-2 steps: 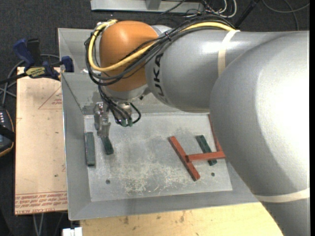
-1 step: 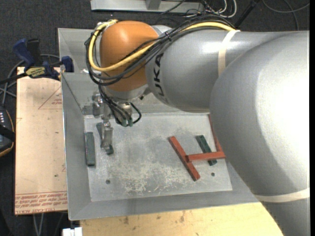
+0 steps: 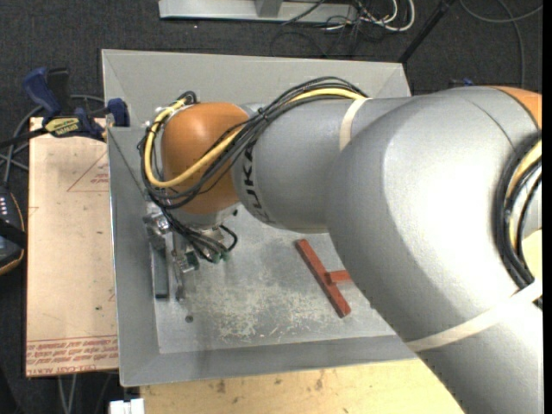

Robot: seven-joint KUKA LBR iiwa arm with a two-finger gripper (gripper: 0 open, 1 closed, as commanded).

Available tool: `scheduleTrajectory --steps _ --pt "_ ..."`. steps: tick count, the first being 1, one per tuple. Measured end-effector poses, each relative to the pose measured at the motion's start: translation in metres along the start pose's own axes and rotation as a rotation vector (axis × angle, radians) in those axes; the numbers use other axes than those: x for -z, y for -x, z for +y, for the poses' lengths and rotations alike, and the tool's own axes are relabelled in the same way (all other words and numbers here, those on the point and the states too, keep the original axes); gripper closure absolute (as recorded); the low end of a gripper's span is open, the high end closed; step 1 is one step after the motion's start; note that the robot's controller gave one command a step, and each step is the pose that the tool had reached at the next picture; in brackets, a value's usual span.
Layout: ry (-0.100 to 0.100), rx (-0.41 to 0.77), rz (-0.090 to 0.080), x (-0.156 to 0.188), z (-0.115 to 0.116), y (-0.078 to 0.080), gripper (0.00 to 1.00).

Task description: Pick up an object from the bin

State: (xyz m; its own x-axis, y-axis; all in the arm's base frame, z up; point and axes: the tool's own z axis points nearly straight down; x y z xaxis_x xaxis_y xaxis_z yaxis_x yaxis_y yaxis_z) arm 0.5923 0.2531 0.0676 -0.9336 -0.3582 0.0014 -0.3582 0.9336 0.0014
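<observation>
I have the gripper (image 3: 170, 291) low at the left side of the bin (image 3: 129, 335), close to the left wall. The fingers (image 3: 160, 274) point down and stand apart, with bare floor showing between them and nothing gripped, so I read it as poised over that strip, not on anything.

The only loose thing I can make out is a red-brown bar (image 3: 324, 279) with a short cross arm. It lies flat on the floor right of centre, well apart from the gripper. Lying flat and clear of the walls, it should be reachable from above.

The arm (image 3: 371, 171) covers the back and right of the floor, so I can't say what lies under it. A green and black bit (image 3: 217, 248) by the wrist could be cable or an object.
</observation>
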Motion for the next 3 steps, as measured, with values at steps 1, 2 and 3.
scheduleTrajectory --steps 1,2,3 --pt "-0.002 0.262 -0.006 0.003 -0.007 0.014 0.0" --pt "-0.009 0.556 -0.006 0.005 -0.016 0.025 0.0" --pt "-0.003 0.56 -0.011 0.006 -0.011 0.026 1.0"
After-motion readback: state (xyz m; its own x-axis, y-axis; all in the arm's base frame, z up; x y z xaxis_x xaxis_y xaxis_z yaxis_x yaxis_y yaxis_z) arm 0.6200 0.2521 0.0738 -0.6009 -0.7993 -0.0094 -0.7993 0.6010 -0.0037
